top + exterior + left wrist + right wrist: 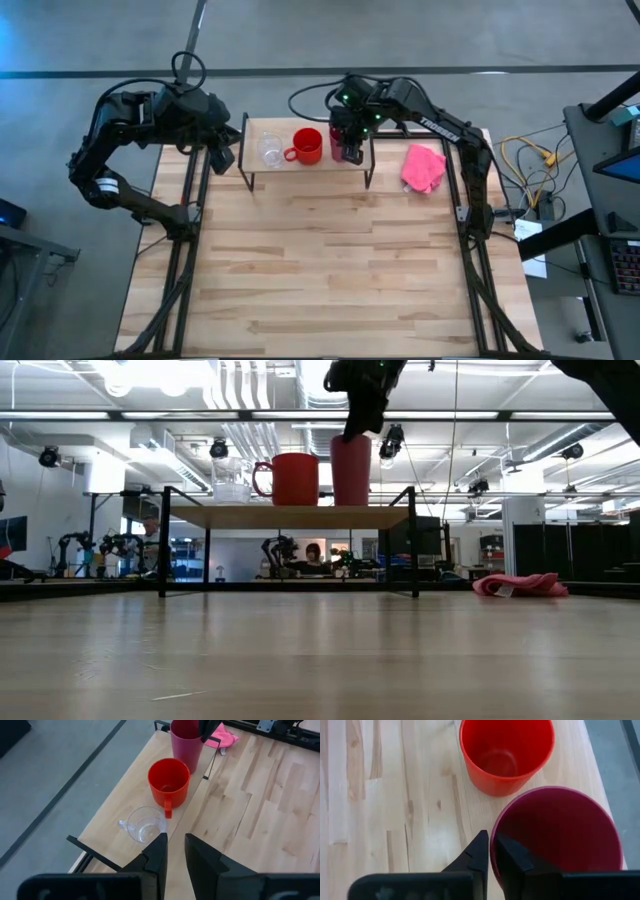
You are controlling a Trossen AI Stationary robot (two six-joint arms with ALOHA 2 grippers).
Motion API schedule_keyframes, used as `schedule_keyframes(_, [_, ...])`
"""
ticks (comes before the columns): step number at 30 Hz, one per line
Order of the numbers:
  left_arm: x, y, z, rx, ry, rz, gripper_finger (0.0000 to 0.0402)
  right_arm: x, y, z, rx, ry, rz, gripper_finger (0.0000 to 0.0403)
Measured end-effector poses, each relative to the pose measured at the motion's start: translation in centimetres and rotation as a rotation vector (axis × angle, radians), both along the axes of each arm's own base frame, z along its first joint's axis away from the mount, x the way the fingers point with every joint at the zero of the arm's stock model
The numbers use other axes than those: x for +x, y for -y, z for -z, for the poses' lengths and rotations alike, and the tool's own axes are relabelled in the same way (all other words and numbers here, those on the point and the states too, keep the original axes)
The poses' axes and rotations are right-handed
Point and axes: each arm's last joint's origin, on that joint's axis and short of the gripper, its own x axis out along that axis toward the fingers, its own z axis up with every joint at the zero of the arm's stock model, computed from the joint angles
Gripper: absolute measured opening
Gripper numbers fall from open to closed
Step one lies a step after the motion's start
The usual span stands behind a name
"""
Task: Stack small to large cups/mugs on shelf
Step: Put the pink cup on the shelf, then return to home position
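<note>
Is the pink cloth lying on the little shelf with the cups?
No, the crumpled pink cloth lies on the big wooden table, beside the small wooden-topped shelf.

You have a light wooden counter point(330, 270) carrying a small shelf point(305, 166) with black legs at its far edge. On the shelf stand a clear glass cup point(270, 150), a red mug point(306, 146) and a magenta tumbler point(351, 470) in a row. A pink cloth point(423, 167) lies on the counter, right of the shelf.

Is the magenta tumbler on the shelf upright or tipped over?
Upright: the magenta tumbler stands on the shelf beside the red mug, the right claw pinching its rim.
</note>
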Motion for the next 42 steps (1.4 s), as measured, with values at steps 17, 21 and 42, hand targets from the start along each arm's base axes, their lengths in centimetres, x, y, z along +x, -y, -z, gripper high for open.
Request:
schedule_keyframes(17, [0.0, 0.0, 0.0, 0.011, -0.008, 0.011, 0.0052, -0.3, 0.0, -0.6, -0.046, 0.006, 0.063, 0.0095])
schedule_keyframes(21, [0.0, 0.0, 0.0, 0.013, -0.01, 0.013, 0.0052, -0.6, -0.2, -1.4, -0.04, 0.016, 0.079, 0.0097])
schedule_keyframes(42, [0.6, -0.2, 0.3, -0.015, -0.014, -0.012, 0.0052, -3.5, -3.3, -5.9, 0.119, 0.148, 0.32, 0.0092])
